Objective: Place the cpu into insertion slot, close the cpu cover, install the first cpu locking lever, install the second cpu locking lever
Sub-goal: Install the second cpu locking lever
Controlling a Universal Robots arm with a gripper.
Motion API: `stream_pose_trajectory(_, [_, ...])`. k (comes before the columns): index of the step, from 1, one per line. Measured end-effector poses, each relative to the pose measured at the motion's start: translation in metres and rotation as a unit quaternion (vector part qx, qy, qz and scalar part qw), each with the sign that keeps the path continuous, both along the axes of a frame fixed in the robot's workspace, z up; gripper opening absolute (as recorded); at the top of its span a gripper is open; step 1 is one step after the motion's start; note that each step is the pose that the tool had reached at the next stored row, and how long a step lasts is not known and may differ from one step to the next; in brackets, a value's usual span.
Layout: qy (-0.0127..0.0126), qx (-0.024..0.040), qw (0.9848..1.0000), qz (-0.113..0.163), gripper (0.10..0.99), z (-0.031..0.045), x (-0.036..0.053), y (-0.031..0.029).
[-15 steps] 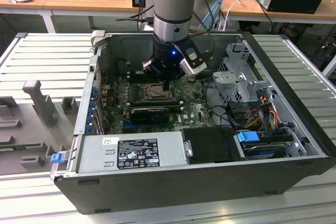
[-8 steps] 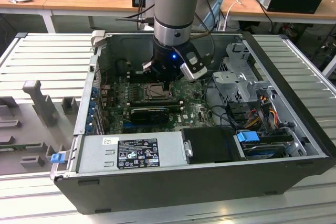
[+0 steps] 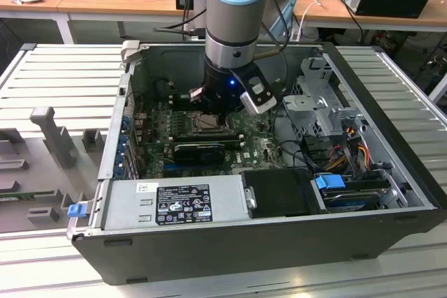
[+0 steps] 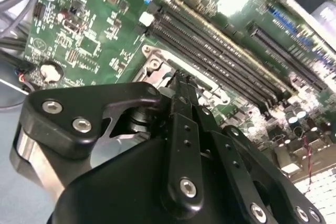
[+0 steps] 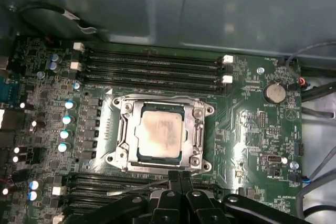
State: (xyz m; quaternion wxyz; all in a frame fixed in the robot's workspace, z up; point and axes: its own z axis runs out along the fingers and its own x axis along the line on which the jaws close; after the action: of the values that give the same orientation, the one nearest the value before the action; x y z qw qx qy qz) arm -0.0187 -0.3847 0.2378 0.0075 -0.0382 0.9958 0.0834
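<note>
The cpu lies seated in the insertion slot, with the cpu cover down around it. The claw hangs just beside the socket's edge, its fingers pressed together and apparently empty, tips close to the cover frame, inside the open computer case.

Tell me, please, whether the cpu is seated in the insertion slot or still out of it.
In. In the first wrist view the cpu lies flat inside the insertion slot, with the cpu cover framing it.
</note>
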Motion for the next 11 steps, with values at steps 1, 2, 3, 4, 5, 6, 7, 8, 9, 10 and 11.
stream_pose_trajectory(1, [0.0,0.0,1.0,0.0,0.106,-0.0004,-0.0017,-0.0017])
stream_pose_trajectory(2, [0.0,0.0,1.0,0.0,0.106,-0.0007,-0.0048,-0.0023])
stream_pose_trajectory(3, [0.0,0.0002,1.0,0.0,0.106,-0.0009,-0.0073,-0.0027])
stream_pose_trajectory(4, [0.0,0.0007,1.0,0.0,0.106,-0.0011,-0.0113,-0.003])
stream_pose_trajectory(5, [0.0,0.0012,1.0,0.0,0.106,-0.0013,-0.0152,-0.0031])
stream_pose_trajectory(6, [0.0,0.0018,1.0,0.0,0.106,-0.0016,-0.0209,-0.0032])
stream_pose_trajectory(7, [0.0,0.0026,1.0,0.0,0.106,-0.0026,-0.0275,-0.0032])
stream_pose_trajectory(8, [0.0,0.0028,1.0,0.0,0.106,-0.0036,-0.0284,-0.0033])
stream_pose_trajectory(9, [0.0,0.0028,1.0,0.001,0.106,-0.0045,-0.0288,-0.0033])
stream_pose_trajectory(10, [0.0001,0.0029,1.0,0.001,0.106,-0.0072,-0.0292,-0.0033])
stream_pose_trajectory(11, [0.0002,0.0033,1.0,0.001,0.106,-0.0106,-0.0295,-0.0033])
